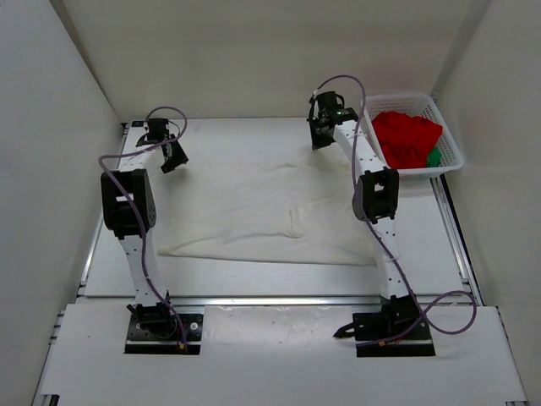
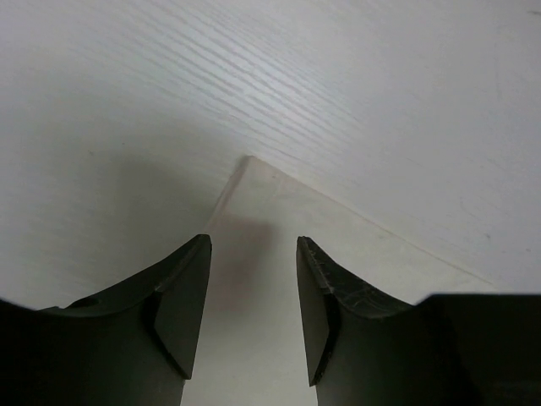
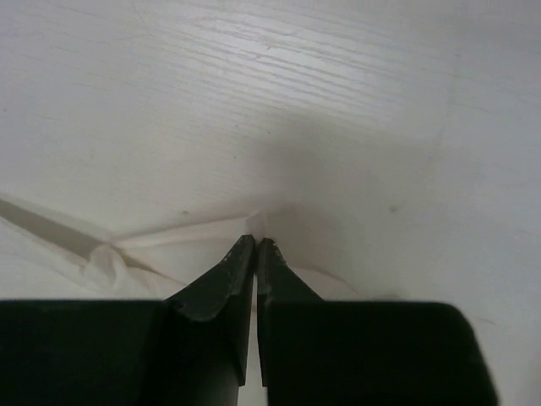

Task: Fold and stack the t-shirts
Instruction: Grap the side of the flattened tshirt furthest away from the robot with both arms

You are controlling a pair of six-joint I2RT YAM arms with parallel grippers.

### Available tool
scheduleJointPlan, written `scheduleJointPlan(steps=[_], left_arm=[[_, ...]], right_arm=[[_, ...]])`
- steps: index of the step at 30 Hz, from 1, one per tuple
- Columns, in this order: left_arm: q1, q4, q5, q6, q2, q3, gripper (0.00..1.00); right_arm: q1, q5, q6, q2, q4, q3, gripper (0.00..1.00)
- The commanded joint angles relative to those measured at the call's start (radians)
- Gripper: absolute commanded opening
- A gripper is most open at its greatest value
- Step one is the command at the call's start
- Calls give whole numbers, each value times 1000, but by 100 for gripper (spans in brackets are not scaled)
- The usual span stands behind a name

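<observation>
Top view: cream-white shirt (image 1: 262,203) lies spread flat at the middle of the table (image 1: 254,277). The red shirt (image 1: 406,139) and green shirt (image 1: 434,158) are bundled unfolded in the basket (image 1: 450,144) at far right. The left gripper (image 1: 169,156) is at the cloth's far-left corner and the right gripper (image 1: 325,127) is at its far-right corner. Left wrist view: the left gripper (image 2: 252,245) has its jaws parted and empty. It hangs just above the corner of the cream-white shirt (image 2: 338,237), with cloth showing between the fingers but not pinched. Right wrist view: the right gripper (image 3: 255,244) is clenched. A small nub of the cream-white shirt (image 3: 258,222) shows at the tips, so it appears to be nipping the edge, though the bite is too slight to be sure. Step in hand, as judged: taking both far corners for the first fold of the first shirt, with nothing folded or stacked yet. Next move calls for the left jaws to drop and close on their corner. Both arms would then draw the far edge evenly toward the near hem.
</observation>
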Motion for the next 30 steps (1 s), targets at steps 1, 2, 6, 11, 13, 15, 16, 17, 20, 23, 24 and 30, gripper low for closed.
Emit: scheduleJointPlan(steps=[1,2,6,11,13,15,16,17,20,23,24,30], left_arm=[[14,-67,-36,33,30,77,56],[14,-84,-24,31,56,109,56],[16,-130,-2,29,142,218,57],[22,-161,13,11,204,290,54],[25,-174,9,9,221,331,55],[14,-197,13,17,241,367,52],[16,-207,16,14,251,385,51],[17,-216,21,14,255,388,47],[17,-213,30,24,259,388,38],[14,-204,29,21,249,375,28],[14,-207,29,12,245,370,23],[25,-155,26,1,171,289,0]], right_arm=[[-34,-12,-25,-185,-26,-7,0],[-28,-12,-25,-203,-41,-8,0],[-28,-15,-16,-281,-52,-53,1],[-31,-38,-3,-326,-69,-94,0],[-25,-28,-8,-321,-77,-100,0],[-28,-19,-2,-321,-83,-109,0],[-22,-23,1,-326,-87,-106,0],[-23,-25,6,-323,-83,-106,0],[-25,-15,4,-326,-93,-102,0],[-36,-3,-3,-347,-92,-119,0],[-40,-11,-5,-349,-100,-128,0],[-95,-9,-3,-384,-107,-192,0]])
